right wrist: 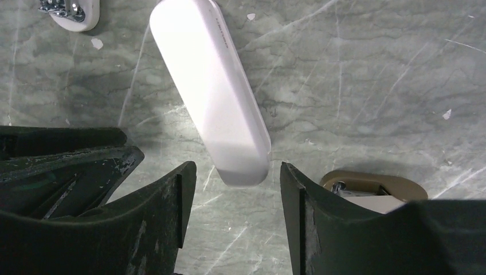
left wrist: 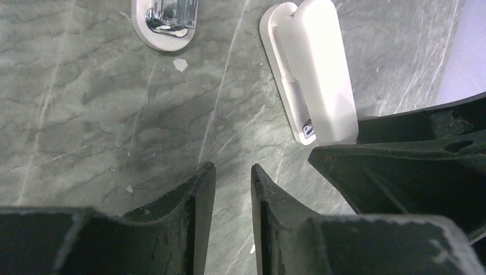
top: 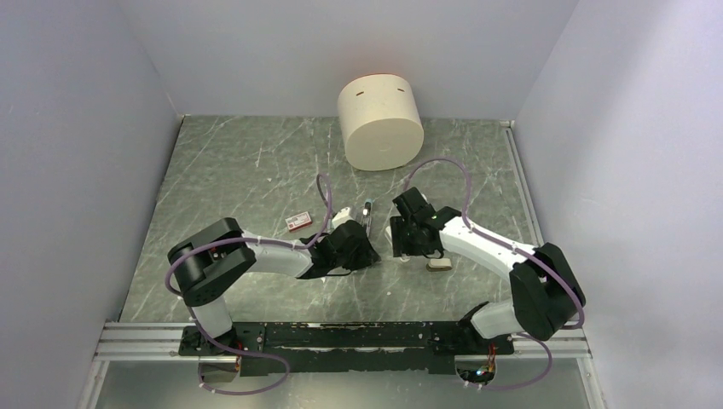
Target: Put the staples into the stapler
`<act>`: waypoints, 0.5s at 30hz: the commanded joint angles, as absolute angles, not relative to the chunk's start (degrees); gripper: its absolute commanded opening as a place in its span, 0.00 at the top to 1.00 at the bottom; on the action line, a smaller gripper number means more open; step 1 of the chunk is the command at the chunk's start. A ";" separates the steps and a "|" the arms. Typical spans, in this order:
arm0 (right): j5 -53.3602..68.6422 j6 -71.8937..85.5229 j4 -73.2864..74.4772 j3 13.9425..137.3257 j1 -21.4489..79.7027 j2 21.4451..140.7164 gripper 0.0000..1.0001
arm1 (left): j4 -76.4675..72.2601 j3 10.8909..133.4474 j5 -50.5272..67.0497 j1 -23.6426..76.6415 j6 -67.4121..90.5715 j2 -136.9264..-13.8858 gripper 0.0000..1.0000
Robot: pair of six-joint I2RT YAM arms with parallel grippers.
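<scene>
The slim white stapler (right wrist: 212, 91) lies on the grey marble table between my two grippers; it also shows in the left wrist view (left wrist: 312, 69) and the top view (top: 367, 215). My right gripper (right wrist: 235, 175) is open and empty, its fingertips just short of the stapler's near end. My left gripper (left wrist: 232, 167) is empty with its jaws a narrow gap apart, low over bare table just left of the stapler. The red-and-white staples box (top: 298, 221) lies to the left of both. I cannot see the dark grey staple block.
A short beige-grey piece (right wrist: 372, 188) lies right beside my right finger, also in the top view (top: 438, 264). A pale piece with shiny metal (left wrist: 166, 23) lies beyond the left gripper. A big cream cylinder (top: 381, 123) stands at the back. Walls enclose the table.
</scene>
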State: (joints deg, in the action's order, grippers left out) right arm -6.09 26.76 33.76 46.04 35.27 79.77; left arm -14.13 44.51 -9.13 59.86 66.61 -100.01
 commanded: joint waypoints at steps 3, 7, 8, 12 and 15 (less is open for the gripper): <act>-4.88 25.33 31.29 45.21 35.62 79.67 0.46 | -14.28 43.83 -11.34 60.21 65.52 -98.25 0.60; -5.55 24.94 30.62 45.81 36.02 81.12 0.60 | -15.20 43.19 -10.84 60.21 65.72 -98.19 0.51; -5.88 25.07 30.68 46.08 36.23 81.28 0.63 | -15.39 43.09 -10.77 60.21 65.73 -98.19 0.50; -5.09 26.20 30.83 46.81 36.65 80.81 0.75 | -16.88 42.63 -9.92 60.21 65.65 -98.66 0.44; -4.26 28.78 31.55 47.48 36.65 79.18 0.79 | -20.78 41.49 -8.24 60.21 65.34 -99.29 0.38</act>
